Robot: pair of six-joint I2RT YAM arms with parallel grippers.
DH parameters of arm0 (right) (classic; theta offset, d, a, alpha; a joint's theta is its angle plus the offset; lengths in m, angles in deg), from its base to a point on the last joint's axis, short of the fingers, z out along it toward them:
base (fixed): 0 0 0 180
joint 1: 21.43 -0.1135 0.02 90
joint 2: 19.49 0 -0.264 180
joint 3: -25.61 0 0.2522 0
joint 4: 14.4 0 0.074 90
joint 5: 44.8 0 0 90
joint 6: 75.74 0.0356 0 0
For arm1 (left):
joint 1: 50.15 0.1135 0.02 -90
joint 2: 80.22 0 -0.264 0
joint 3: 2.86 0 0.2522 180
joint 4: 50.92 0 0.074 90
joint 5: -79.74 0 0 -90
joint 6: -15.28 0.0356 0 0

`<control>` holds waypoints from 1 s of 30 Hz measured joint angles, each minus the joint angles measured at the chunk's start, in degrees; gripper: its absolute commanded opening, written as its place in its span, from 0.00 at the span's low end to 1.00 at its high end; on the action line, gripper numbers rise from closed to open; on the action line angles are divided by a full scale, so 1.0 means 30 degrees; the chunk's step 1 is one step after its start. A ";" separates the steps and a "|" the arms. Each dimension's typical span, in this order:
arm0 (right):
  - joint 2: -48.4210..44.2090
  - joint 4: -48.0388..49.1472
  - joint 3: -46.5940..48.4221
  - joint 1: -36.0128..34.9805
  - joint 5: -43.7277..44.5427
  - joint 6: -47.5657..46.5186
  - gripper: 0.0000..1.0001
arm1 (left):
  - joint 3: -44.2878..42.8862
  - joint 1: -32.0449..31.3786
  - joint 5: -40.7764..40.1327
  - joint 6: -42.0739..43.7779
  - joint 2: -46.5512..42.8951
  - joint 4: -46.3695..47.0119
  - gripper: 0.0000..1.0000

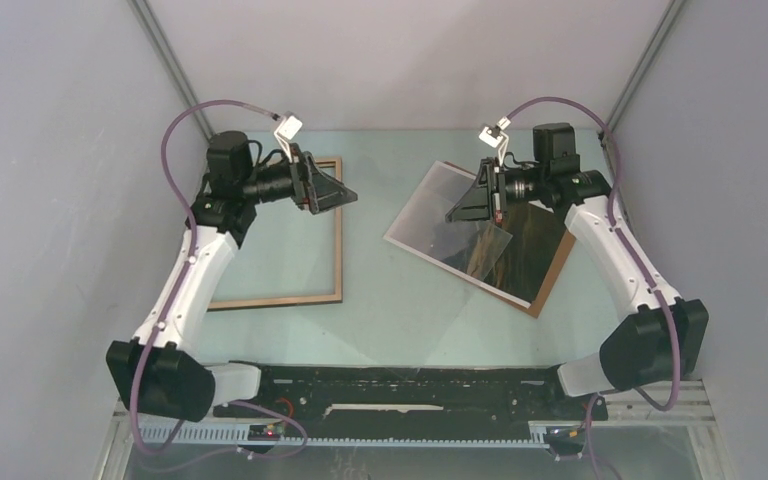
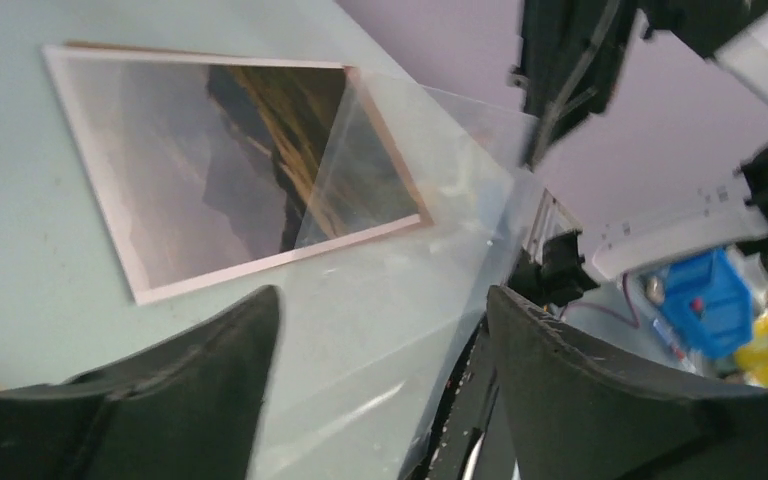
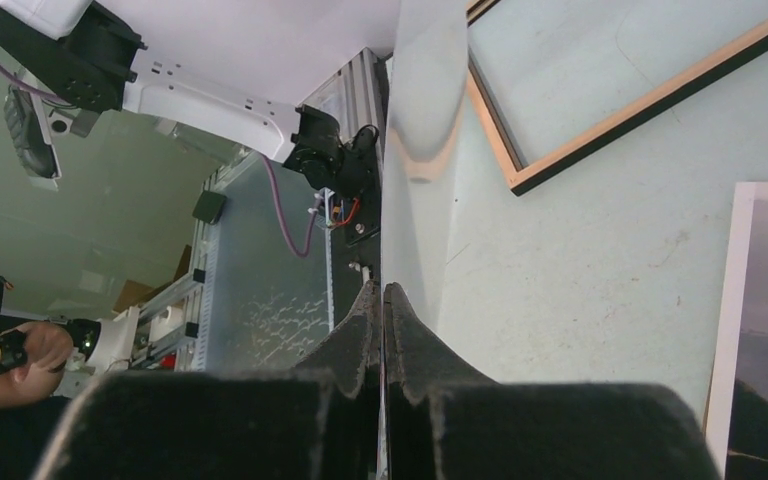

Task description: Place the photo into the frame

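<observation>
Over on the right side of the table (image 1: 390,320), your right gripper (image 3: 382,300) is pinched fully closed on one edge of a clear sheet (image 1: 490,252), so thin it's just a line between the fingers in the wrist view. The sheet tilts up over the photo (image 2: 210,180), which lies flat, picture side up, on a brown backing board (image 1: 553,276). Your left gripper (image 2: 382,305) hangs above the frame (image 1: 339,250), jaws wide apart, nothing in them. How would you play this bit? —mk_frames

@mk_frames My guess is you're getting that pane clear of the print, so think material first. It's glossy and see-through; I can't tell if it's plastic or glass. Held by one edge only, it'll probably want to swing, so go slow and hold the tilt. I can't tell whether its low corner touches the print, so lift before you go sideways.

The print is glossy too, dark mountains with a thin pale border, and I'd expect it to scuff or skate on that smooth board. The frame is a thin flat rectangle, light wood on top with a black edge, lying well apart from the photo. Its opening looks barely bigger than the print, so you'll need the corners square. I'd use the left gripper to steady the frame. —yam_fan
</observation>
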 measured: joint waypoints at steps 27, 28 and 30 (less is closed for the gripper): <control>0.3927 0.1931 0.1639 0.0736 -0.0627 0.1202 0.00 | 0.2528 0.0852 0.2586 -0.7614 0.4036 0.9770 0.65; 0.4204 0.2004 0.1807 0.0882 -0.0699 0.1326 0.00 | 0.2528 0.0860 0.2608 -0.7679 0.4036 0.9901 0.62; 0.4801 0.2135 0.2215 0.1115 -0.0954 0.1581 0.00 | 0.2528 0.0874 0.2674 -0.7788 0.4058 1.0076 0.54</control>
